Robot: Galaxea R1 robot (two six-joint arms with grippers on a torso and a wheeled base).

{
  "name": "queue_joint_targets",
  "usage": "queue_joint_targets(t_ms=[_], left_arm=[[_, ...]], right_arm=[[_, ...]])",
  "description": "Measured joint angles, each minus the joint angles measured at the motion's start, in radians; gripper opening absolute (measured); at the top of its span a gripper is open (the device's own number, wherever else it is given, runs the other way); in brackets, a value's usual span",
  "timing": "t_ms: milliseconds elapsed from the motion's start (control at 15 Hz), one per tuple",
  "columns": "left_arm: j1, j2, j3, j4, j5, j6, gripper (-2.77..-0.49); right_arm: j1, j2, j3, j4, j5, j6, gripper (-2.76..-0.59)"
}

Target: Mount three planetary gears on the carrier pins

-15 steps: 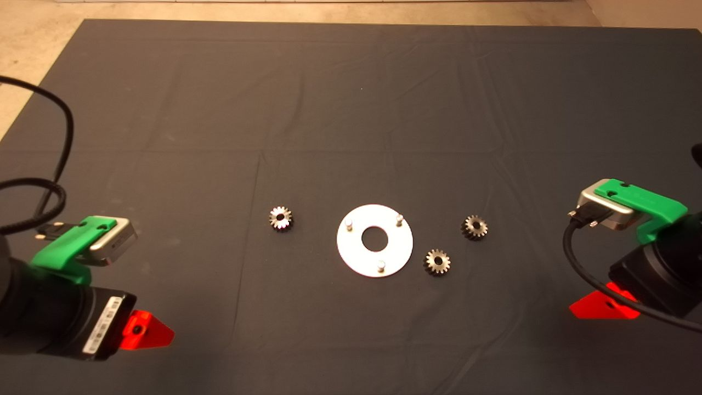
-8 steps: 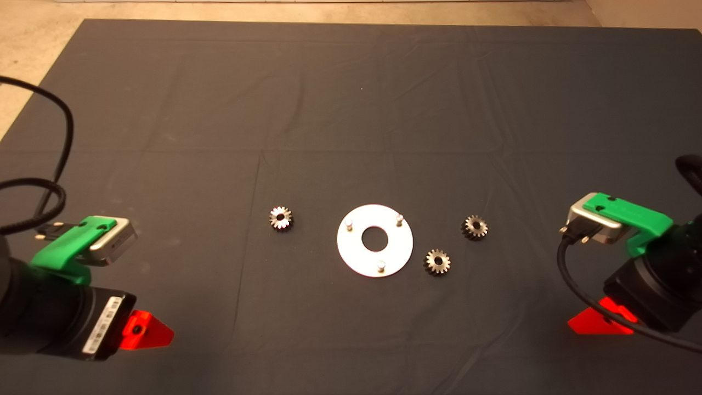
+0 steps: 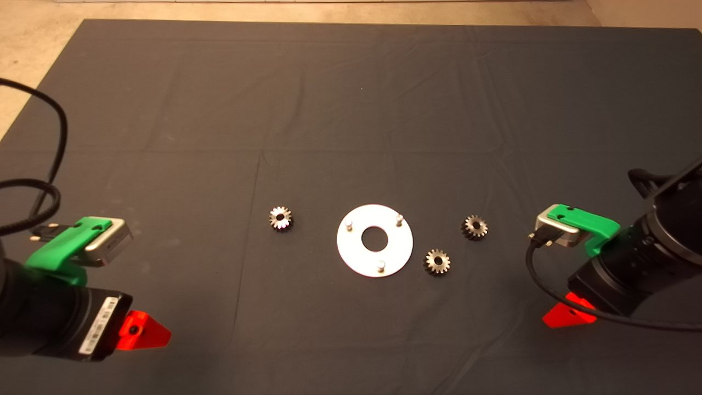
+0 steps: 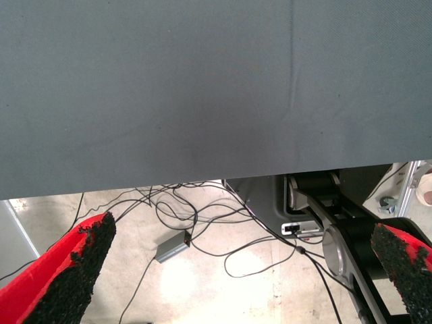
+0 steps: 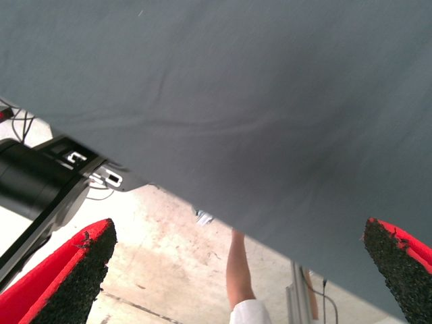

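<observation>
The white disc (image 3: 374, 258) lies flat at the mat's middle, and its three carrier pins (image 3: 348, 224) stand bare in a triangle. One planetary gear (image 3: 281, 218) rests left of the disc. A second gear (image 3: 475, 226) lies to the disc's right, and a third (image 3: 437, 261) sits close to the disc's lower right rim. My left gripper (image 3: 159, 332) hangs at the lower left, far from the gears, open and holding nothing (image 4: 243, 229). At the lower right my right gripper (image 3: 554, 318) is to the right of the two right-hand gears, also open and holding nothing (image 5: 239, 228).
The dark mat (image 3: 351, 109) reaches nearly to the picture's edges, with beige floor beyond its far and left sides. Past the mat's edge the left wrist view shows floor cables (image 4: 202, 223) and a robot base. A person's leg (image 5: 237, 270) shows in the right wrist view.
My right arm has moved leftward and slightly down, closer to the right-hand gears. The left arm has shifted only slightly. Gears and disc have not moved.
</observation>
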Motion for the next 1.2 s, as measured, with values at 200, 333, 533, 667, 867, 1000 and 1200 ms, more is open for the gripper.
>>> queue_joint_targets(t_ms=[200, 333, 533, 667, 867, 1000, 1200], left_arm=[[0.0, -0.007, 0.0, 0.0, 0.0, 0.0, -0.51], [0.0, -0.007, 0.0, -0.001, 0.0, 0.0, -0.51], [0.0, -0.008, 0.0, -0.001, 0.0, 0.0, -0.51], [0.0, -0.01, 0.0, -0.001, 0.0, 0.0, -0.51], [0.0, -0.011, 0.0, -0.001, 0.0, 0.0, -0.51], [0.0, -0.01, 0.0, -0.001, 0.0, 0.0, -0.51], [0.0, -0.01, 0.0, -0.001, 0.0, 0.0, -0.51]], right_arm=[[-0.014, 0.0, -0.064, -0.028, 0.0, -0.079, -0.63], [-0.017, 0.0, -0.094, -0.051, 0.0, -0.124, -0.63], [-0.026, 0.0, -0.134, -0.081, 0.0, -0.179, -0.63], [-0.052, 0.0, -0.156, -0.117, 0.0, -0.208, -0.63], [-0.099, 0.003, -0.188, -0.173, 0.0, -0.252, -0.63], [-0.121, 0.009, -0.203, -0.2, 0.0, -0.274, -0.63], [-0.146, 0.012, -0.225, -0.236, 0.0, -0.301, -0.63]])
